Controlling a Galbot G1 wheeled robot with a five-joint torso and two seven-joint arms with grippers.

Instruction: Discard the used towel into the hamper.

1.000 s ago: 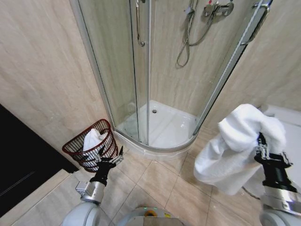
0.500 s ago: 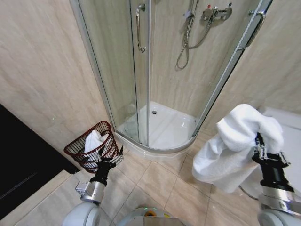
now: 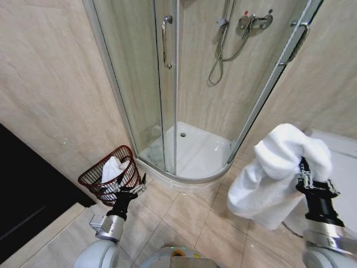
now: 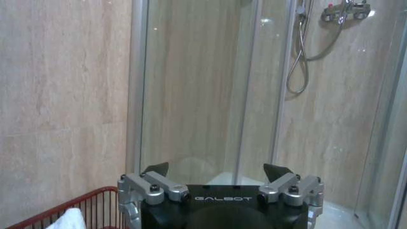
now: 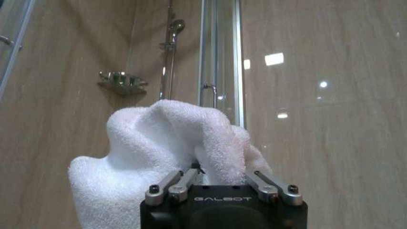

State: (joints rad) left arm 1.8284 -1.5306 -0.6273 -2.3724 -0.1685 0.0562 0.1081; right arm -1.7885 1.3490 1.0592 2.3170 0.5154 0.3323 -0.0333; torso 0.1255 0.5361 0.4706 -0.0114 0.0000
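The hamper (image 3: 106, 181), a dark red wire basket, stands on the floor against the left wall beside the shower, and a white cloth (image 3: 111, 167) lies in it. Held low just right of it, my left gripper (image 3: 131, 188) is open and holds nothing. In the left wrist view the open left gripper (image 4: 216, 169) has the hamper's rim (image 4: 95, 198) off to one side below it. My right gripper (image 3: 305, 174) is raised at the right, shut on the bunched white towel (image 3: 270, 181), which hangs to its left. The right wrist view has the towel (image 5: 159, 138) bulging above the shut right gripper (image 5: 219, 174).
A curved glass shower enclosure (image 3: 167, 84) with a raised white tray (image 3: 195, 153) takes up the middle. There is a dark opening (image 3: 22, 184) at the far left and a white fixture (image 3: 343, 162) at the right. Beige floor tiles (image 3: 184, 215) lie between my arms.
The whole picture has slid down a little, so the camera has moved. The right gripper still holds the towel. Both arms keep their poses.
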